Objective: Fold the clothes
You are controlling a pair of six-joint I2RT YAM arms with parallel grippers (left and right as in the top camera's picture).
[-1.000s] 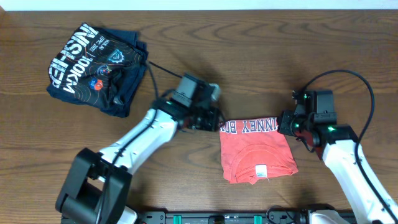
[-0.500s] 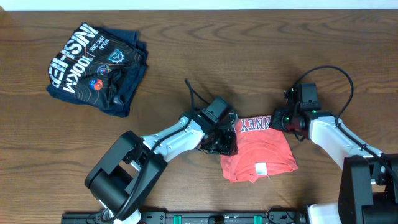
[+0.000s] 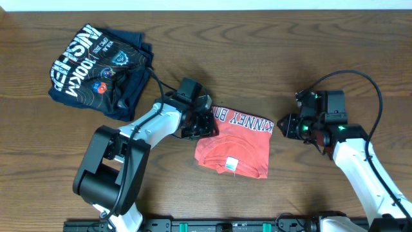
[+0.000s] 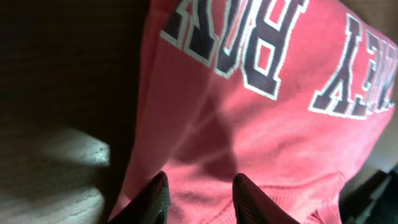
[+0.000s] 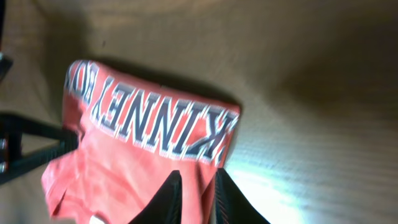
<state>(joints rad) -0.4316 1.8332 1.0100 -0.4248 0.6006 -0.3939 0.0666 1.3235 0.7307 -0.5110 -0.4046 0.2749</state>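
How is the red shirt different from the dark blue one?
The red shirt is bright orange-red; the dark blue shirt is nearly black. The red shirt lies near the middle of the table, the dark blue shirt at the far left. The red shirt shows letters and a small white label; the dark blue shirt adds colourful logos. Both are folded and lettered.

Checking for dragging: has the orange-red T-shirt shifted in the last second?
Yes. The orange-red T-shirt has slid left, closer to the folded navy shirt, which stayed put.
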